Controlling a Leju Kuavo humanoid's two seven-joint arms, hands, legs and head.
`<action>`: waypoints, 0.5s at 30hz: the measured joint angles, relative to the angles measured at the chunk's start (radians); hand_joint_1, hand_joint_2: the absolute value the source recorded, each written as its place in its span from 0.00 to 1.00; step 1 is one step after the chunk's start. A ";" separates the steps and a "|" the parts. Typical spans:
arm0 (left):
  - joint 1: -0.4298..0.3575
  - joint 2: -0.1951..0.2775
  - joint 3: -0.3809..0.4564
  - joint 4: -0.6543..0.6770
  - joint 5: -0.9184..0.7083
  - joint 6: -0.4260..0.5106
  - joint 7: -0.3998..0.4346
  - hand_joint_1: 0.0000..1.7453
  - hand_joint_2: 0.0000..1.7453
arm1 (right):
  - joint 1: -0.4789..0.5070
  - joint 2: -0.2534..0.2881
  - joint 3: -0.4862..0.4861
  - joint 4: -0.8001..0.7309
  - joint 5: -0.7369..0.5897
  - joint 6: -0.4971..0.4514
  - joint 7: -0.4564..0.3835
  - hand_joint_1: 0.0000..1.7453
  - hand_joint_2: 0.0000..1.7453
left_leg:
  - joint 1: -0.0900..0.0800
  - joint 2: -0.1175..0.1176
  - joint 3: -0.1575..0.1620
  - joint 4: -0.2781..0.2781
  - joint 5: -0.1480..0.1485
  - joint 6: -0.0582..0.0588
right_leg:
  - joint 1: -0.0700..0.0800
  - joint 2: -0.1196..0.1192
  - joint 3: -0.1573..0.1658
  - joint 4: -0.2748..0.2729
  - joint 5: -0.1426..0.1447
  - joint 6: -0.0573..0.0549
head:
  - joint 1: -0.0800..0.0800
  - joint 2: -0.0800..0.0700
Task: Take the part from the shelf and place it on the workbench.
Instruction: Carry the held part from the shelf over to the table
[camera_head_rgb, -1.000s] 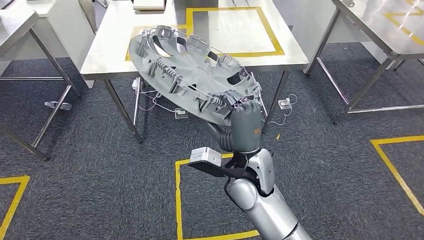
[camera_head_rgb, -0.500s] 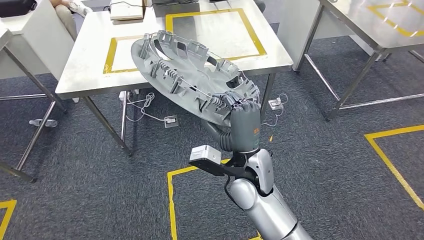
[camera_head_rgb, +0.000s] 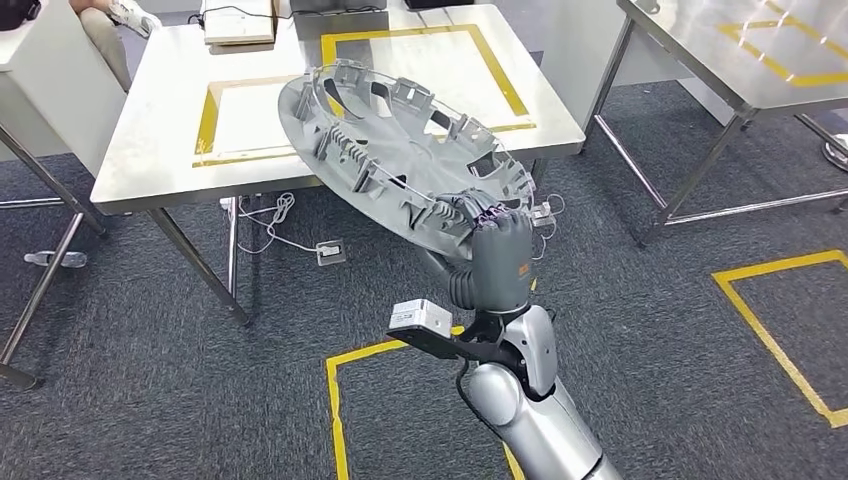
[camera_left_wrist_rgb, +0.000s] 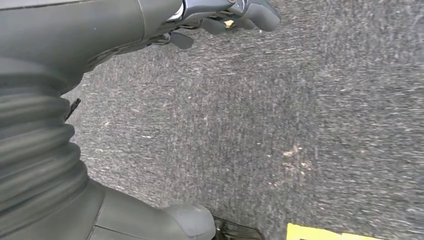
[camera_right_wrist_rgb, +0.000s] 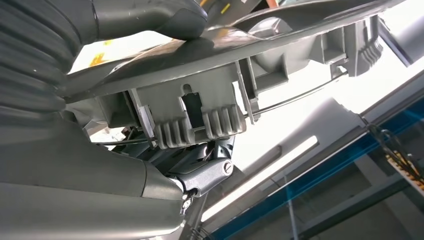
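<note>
The part is a large grey wheel cover (camera_head_rgb: 400, 150), ribbed inner side up and tilted. My right hand (camera_head_rgb: 495, 262) grips its near rim from below and holds it in the air in front of the workbench (camera_head_rgb: 150, 150), a steel table with yellow taped rectangles. The cover's far edge overlaps the bench's front edge in the head view. In the right wrist view the cover's rim and clips (camera_right_wrist_rgb: 210, 65) lie across my right hand (camera_right_wrist_rgb: 125, 175), thumb on one face. My left hand (camera_left_wrist_rgb: 150, 20) hangs over grey carpet with nothing between thumb and fingers.
A second steel table (camera_head_rgb: 720, 50) stands to the right and another (camera_head_rgb: 30, 50) at the far left. A flat box (camera_head_rgb: 238, 22) lies on the bench's far side. Cables and plugs (camera_head_rgb: 280, 215) trail under the bench. Yellow tape squares (camera_head_rgb: 335, 400) mark the carpet. A person's leg (camera_head_rgb: 105, 20) shows at top left.
The whole picture has shifted: the camera moved, and the workbench now sits lower and further left in view. My right hand still holds the wheel cover in the same grip.
</note>
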 joint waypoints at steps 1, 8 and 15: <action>-0.001 0.000 0.000 0.000 0.000 0.000 0.001 0.00 1.00 | -0.001 0.000 0.000 0.000 0.000 0.001 -0.001 1.00 1.00 | -0.002 0.000 0.007 0.001 -0.008 -0.004 | 0.002 -0.002 0.028 -0.064 0.028 -0.005 | 0.000 0.000; -0.005 0.001 0.000 -0.001 0.001 0.000 0.006 0.00 1.00 | -0.011 0.006 0.001 -0.001 -0.002 0.001 0.002 1.00 1.00 | -0.003 0.008 0.000 0.051 -0.062 -0.042 | 0.004 0.000 0.084 -0.143 0.025 -0.048 | -0.004 0.000; 0.000 0.003 0.000 0.000 0.000 0.002 0.008 0.00 1.00 | -0.013 0.008 0.003 0.007 -0.003 0.002 0.002 1.00 1.00 | 0.000 0.010 -0.128 0.160 0.002 -0.050 | 0.004 0.006 0.141 -0.143 -0.024 -0.052 | -0.007 0.000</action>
